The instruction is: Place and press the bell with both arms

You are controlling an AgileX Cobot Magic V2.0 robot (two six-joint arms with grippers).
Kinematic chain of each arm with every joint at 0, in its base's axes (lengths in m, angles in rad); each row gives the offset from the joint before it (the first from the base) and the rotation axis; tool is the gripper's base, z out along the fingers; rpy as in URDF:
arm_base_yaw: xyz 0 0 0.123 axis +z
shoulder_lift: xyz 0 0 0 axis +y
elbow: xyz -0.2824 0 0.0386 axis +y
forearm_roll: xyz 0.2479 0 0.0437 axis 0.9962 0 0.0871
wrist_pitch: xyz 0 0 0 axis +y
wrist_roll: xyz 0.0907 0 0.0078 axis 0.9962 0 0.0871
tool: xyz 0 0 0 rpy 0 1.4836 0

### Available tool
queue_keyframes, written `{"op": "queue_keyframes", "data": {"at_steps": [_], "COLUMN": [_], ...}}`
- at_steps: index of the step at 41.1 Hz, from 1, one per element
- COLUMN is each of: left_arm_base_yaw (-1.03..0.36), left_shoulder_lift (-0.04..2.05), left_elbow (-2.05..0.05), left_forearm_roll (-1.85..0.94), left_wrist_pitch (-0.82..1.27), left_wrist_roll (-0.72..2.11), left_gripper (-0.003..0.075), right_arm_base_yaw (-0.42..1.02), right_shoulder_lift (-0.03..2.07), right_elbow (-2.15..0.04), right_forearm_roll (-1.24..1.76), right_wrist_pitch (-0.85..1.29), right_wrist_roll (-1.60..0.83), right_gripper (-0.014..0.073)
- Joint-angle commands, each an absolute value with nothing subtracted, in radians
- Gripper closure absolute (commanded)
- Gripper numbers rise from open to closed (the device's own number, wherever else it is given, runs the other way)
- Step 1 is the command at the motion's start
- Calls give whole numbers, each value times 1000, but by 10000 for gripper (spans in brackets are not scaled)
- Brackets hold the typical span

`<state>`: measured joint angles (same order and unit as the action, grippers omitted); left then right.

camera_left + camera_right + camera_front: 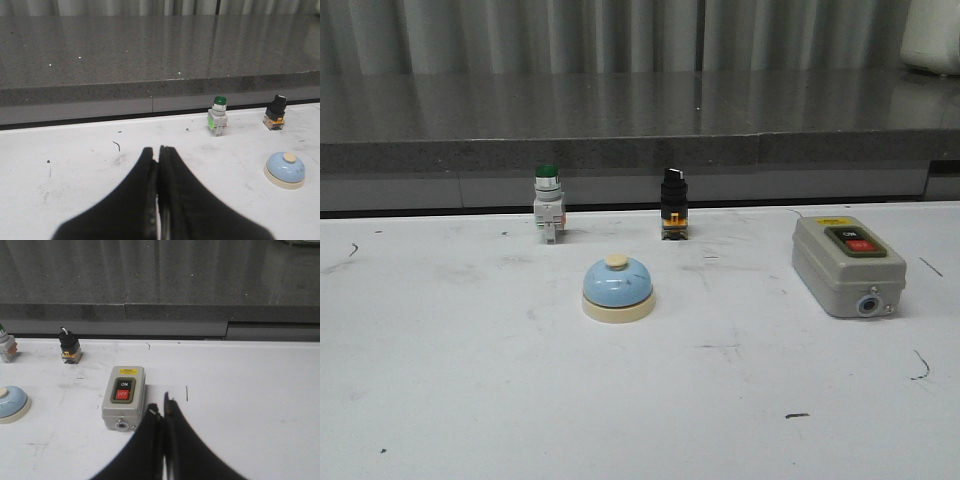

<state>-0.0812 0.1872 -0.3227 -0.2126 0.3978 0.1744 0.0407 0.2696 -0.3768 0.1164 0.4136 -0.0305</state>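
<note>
The light-blue bell (618,287) with a cream base and cream button stands upright on the white table, near its middle. It also shows in the left wrist view (285,170) and at the edge of the right wrist view (10,404). Neither arm shows in the front view. My left gripper (156,152) is shut and empty, above the table, apart from the bell. My right gripper (161,407) is shut and empty, high above the table, far from the bell.
The grey switch box (847,264) with ON and OFF buttons lies right of the bell. A green push-button unit (548,204) and a black selector switch (673,203) stand behind the bell. A dark raised ledge (620,120) runs along the table's back edge.
</note>
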Motion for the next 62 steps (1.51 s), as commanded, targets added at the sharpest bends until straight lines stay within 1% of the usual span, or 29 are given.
{"op": "queue_keyframes", "data": {"at_steps": [1, 22, 30, 36, 42, 47, 62], "left_arm_base_yaw": [-78, -78, -78, -78, -63, -36, -19], "left_shoulder_lift": [195, 193, 88, -24, -22, -24, -22], "left_elbow": [-348, -337, -234, -126, -36, 28, 27], "left_forearm_roll": [-227, -225, -101, -58, -45, -45, -45], "left_wrist_pitch": [311, 297, 163, 128, 105, 22, 36], "left_wrist_roll": [166, 166, 11, -13, -13, -13, -13], "left_gripper": [740, 740, 740, 740, 740, 740, 740], "right_arm_base_yaw": [34, 34, 34, 34, 34, 34, 34], "right_shoulder_lift": [277, 277, 277, 277, 277, 277, 277], "right_elbow": [-403, -403, -403, -403, -403, -403, -403], "right_forearm_roll": [111, 111, 111, 111, 111, 111, 111], "right_wrist_pitch": [342, 342, 342, 342, 343, 344, 344], "right_wrist_roll": [-38, -38, -38, -38, -38, -38, -38], "right_gripper": [664, 664, 664, 664, 664, 664, 664]}}
